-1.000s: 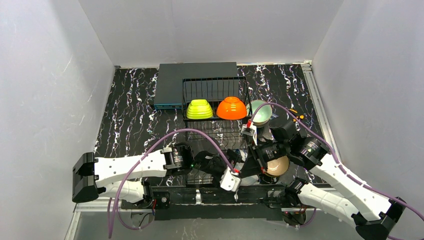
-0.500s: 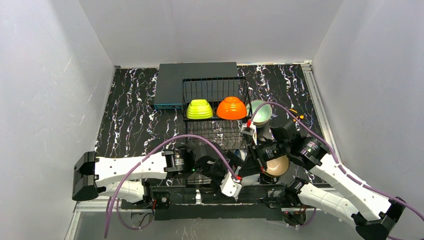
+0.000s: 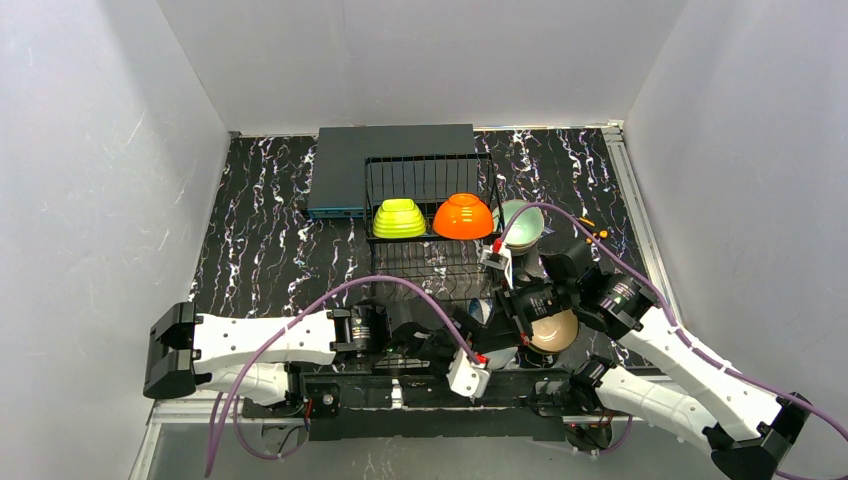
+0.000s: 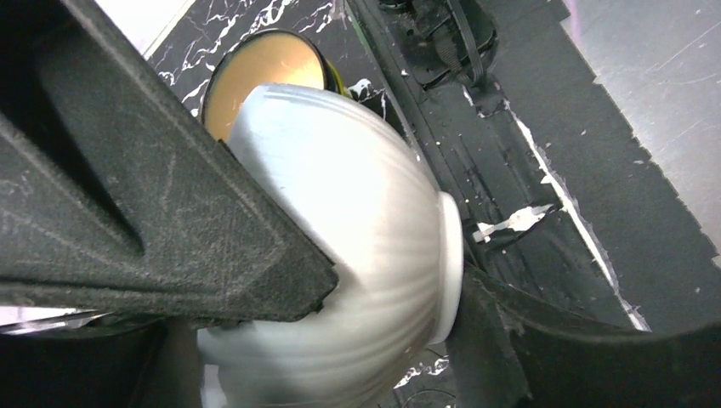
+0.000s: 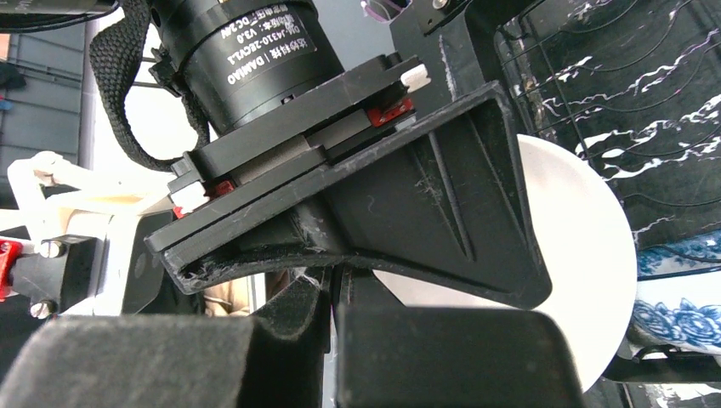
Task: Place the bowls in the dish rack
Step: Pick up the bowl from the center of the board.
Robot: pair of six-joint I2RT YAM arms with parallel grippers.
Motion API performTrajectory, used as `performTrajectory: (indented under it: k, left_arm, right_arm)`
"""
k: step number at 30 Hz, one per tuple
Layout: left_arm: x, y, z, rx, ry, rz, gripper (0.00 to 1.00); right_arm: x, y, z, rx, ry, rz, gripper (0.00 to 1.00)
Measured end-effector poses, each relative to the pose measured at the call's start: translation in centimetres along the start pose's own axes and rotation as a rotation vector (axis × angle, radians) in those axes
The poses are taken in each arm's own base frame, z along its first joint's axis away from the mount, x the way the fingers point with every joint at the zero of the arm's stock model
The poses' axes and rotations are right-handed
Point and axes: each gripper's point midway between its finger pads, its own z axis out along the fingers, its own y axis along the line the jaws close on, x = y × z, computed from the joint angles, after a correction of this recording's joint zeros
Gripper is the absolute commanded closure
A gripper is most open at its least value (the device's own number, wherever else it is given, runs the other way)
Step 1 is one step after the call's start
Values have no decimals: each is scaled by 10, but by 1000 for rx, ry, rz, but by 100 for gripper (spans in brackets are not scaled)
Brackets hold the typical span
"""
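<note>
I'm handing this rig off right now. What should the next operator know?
Left gripper: fingers either side of the white ribbed bowl; firm grip unconfirmed.
Right gripper: shut on the white bowl's rim.
Done: lime green bowl and orange bowl sit in the black wire dish rack.
To do: the white one, mint bowl just outside the rack's right side, beige bowl, blue-and-white patterned bowl.

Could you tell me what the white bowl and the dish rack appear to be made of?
The white bowl looks like glazed ceramic or hard plastic: smooth, softly glossy, with fine ribs and a moulded foot ring. The dish rack looks like thin metal wire, seemingly black-coated: slender dark bars.
</note>
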Motion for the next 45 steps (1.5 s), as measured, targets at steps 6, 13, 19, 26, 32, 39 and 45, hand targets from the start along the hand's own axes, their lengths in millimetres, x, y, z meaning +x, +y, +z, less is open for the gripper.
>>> performTrajectory:
  k: [6,13,19,26,32,39,45]
  left_arm:
    - [2,1,-1,-13,15,2,73]
    - [7,0,-4,-40,22,-25,100]
    - [27,-13,-8,-45,72,-67,100]
    - [29,-14,-14,-71,70,-103,100]
    - [33,-14,-19,-113,77,-174,100]
    - [57,-19,-27,-208,147,-335,100]
    - [80,-17,-36,-350,215,-520,100]
  right_arm:
    - [1,2,0,-10,5,0,95]
    - [-3,-1,1,-1,-10,-14,60]
    - [-6,-5,1,25,-27,-30,29]
    - [-9,-13,1,69,-41,-50,12]
    - [-16,-21,-4,143,-75,-73,7]
    - [-22,-40,-11,275,-124,-75,4]
    - [-22,-69,-22,453,-152,-33,4]
